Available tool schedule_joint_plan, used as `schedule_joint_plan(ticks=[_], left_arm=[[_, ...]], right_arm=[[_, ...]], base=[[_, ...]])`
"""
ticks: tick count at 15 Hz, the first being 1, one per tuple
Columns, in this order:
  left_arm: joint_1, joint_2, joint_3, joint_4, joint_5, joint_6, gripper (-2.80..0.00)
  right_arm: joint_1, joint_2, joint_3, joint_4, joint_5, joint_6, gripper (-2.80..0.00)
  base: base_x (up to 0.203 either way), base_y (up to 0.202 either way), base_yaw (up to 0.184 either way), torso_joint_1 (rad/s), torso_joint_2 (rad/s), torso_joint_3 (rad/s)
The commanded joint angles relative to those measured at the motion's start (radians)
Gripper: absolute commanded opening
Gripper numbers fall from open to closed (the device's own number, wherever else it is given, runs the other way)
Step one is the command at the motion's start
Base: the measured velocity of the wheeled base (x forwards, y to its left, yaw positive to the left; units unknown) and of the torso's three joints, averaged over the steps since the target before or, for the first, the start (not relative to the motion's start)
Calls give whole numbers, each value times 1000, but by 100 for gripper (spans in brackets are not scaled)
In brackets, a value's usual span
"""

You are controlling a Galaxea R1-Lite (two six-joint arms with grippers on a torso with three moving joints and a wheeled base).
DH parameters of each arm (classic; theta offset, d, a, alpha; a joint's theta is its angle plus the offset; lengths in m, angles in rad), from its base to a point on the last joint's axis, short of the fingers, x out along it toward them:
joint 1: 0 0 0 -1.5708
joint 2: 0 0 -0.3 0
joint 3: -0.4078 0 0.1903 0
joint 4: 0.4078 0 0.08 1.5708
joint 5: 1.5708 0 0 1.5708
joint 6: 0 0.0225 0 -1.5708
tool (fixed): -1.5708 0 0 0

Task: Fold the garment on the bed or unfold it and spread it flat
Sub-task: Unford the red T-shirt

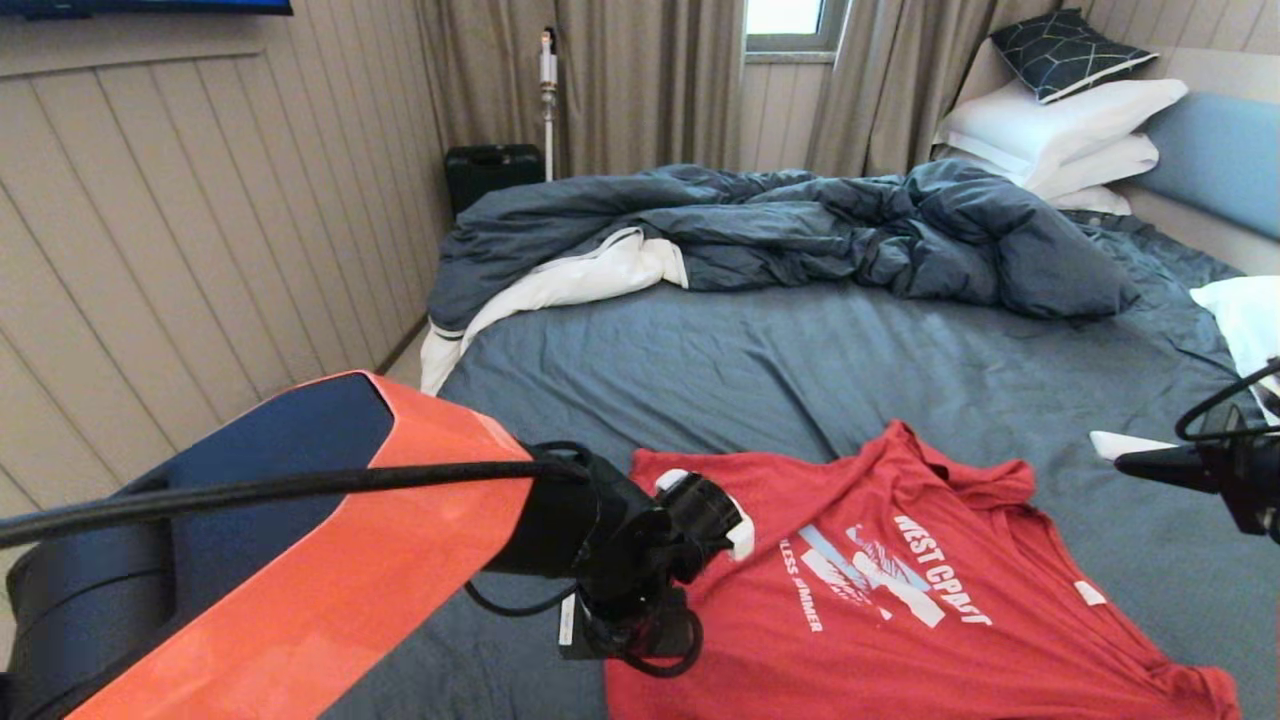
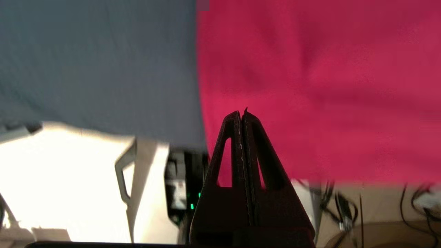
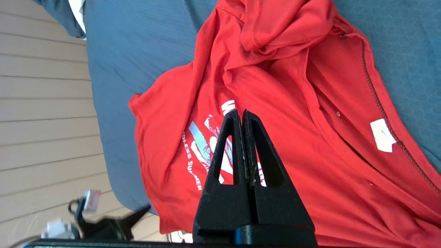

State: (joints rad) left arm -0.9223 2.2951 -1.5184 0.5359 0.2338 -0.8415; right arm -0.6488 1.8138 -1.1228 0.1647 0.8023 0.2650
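Garment first: the red T-shirt (image 1: 900, 600) lies rumpled on the bed (image 1: 760, 370) near its front edge, lettering up, below the dark blue duvet (image 1: 800, 230). Left claw (image 2: 243, 115) hangs clenched and empty above its edge; right claw (image 3: 241, 115), likewise clenched, hovers beside it.

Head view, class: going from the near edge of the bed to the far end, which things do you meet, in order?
Red T-shirt → bare slate-blue sheet → rumpled dark blue duvet → stacked white pillows → dark patterned cushion.
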Motion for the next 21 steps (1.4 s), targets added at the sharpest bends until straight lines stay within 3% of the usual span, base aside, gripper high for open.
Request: schedule_joint_plan(ticks=[1, 5, 8, 9, 21], left_arm=[[10, 17, -11, 4, 5, -1, -280], [-7, 35, -9, 20, 73, -20, -280], [-13, 32, -2, 55, 82, -53, -280], [-12, 32, -2, 57, 81, -53, 0], [-37, 41, -11, 80, 84, -64, 0]], right_arm=[[0, -1, 0, 1, 5, 2, -280], [-3, -1, -2, 1, 6, 2, -280], [-3, -1, -3, 1, 6, 2, -280], [-3, -1, -3, 1, 6, 2, -280], [-25, -6, -9, -5, 6, 3, -280]], base=[[0, 0, 0, 0, 0, 0], [0, 0, 0, 0, 0, 0], [0, 0, 0, 0, 0, 0], [0, 0, 0, 0, 0, 0], [0, 0, 0, 0, 0, 0]])
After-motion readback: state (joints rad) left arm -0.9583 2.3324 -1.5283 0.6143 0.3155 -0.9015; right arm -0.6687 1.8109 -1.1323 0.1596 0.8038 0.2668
